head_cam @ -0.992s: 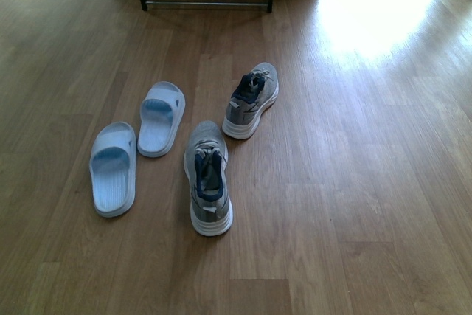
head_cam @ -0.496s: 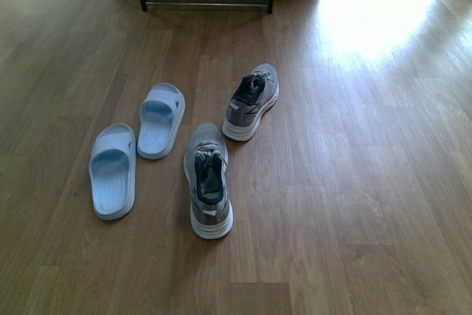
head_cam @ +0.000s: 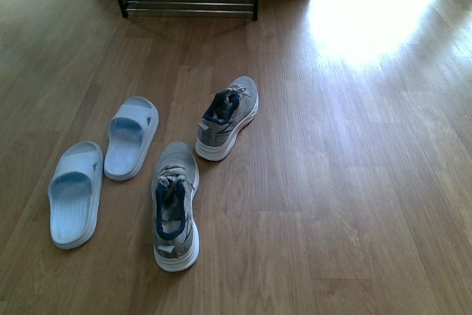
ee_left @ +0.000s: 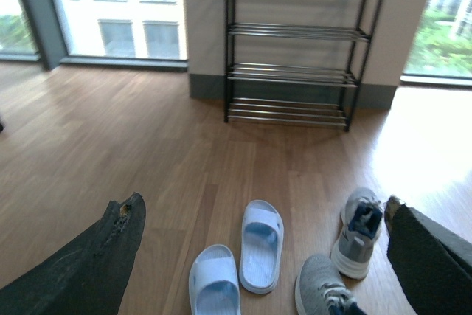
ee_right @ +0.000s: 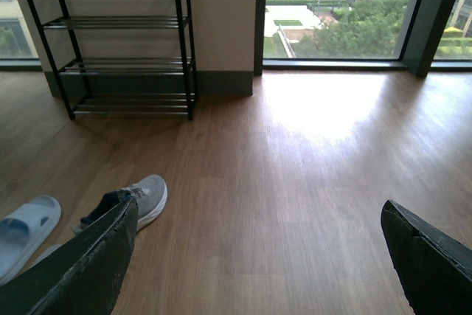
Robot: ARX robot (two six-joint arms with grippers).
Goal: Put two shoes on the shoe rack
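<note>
Two grey sneakers with white soles stand on the wood floor: the nearer one (head_cam: 175,208) points away from me, the farther one (head_cam: 227,117) is angled to the right. The black-framed shoe rack (head_cam: 190,1) with chrome bars stands against the far wall, its tiers bare. In the left wrist view my left gripper (ee_left: 262,204) is open above the floor, with the far sneaker (ee_left: 359,230) by its right finger and the near sneaker (ee_left: 321,289) below it. My right gripper (ee_right: 258,208) is open over bare floor, one sneaker (ee_right: 147,197) beside its left finger. Neither arm shows in the front view.
Two pale blue slippers (head_cam: 131,138) (head_cam: 75,193) lie left of the sneakers. Large windows flank the rack (ee_left: 295,42), and a bright patch of sunlight (head_cam: 369,20) falls on the floor to the right. Open floor stretches between the shoes and the rack.
In the front view the sneakers and slippers have slid down and to the left, and more of the rack shows. The footwear keeps the same layout on the floor.
</note>
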